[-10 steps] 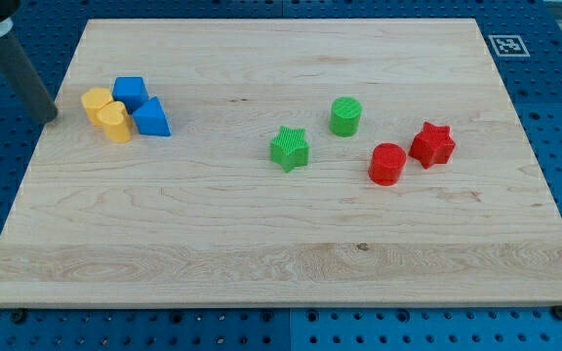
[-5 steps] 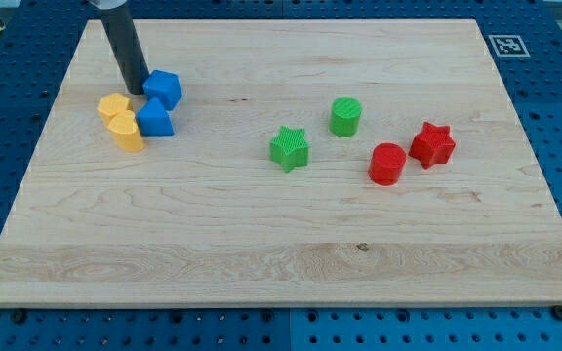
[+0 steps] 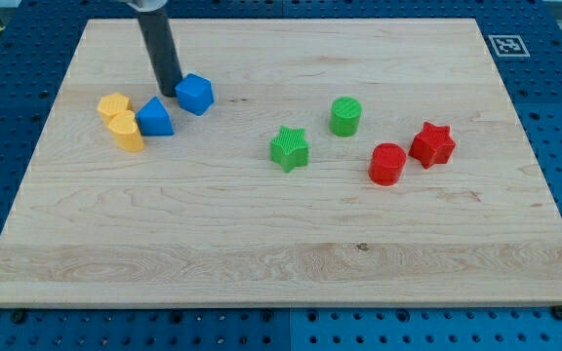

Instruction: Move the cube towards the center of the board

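Observation:
The blue cube point(image 3: 194, 94) sits on the wooden board point(image 3: 281, 234) in its upper left part. My tip point(image 3: 170, 92) is right at the cube's left side, touching it or nearly so. A blue triangular block point(image 3: 153, 118) lies just below and left of the cube. Two yellow blocks point(image 3: 118, 121) lie against each other further left.
A green star point(image 3: 289, 148) and a green cylinder point(image 3: 345, 116) sit near the board's middle. A red cylinder point(image 3: 387, 163) and a red star point(image 3: 431, 144) sit to their right. A marker tag point(image 3: 506, 44) is off the board's top right corner.
My tip came from the board's left edge to above the yellow blocks, then moved right, pushing the blue cube rightward away from the blue triangular block. The yellow blocks shifted slightly.

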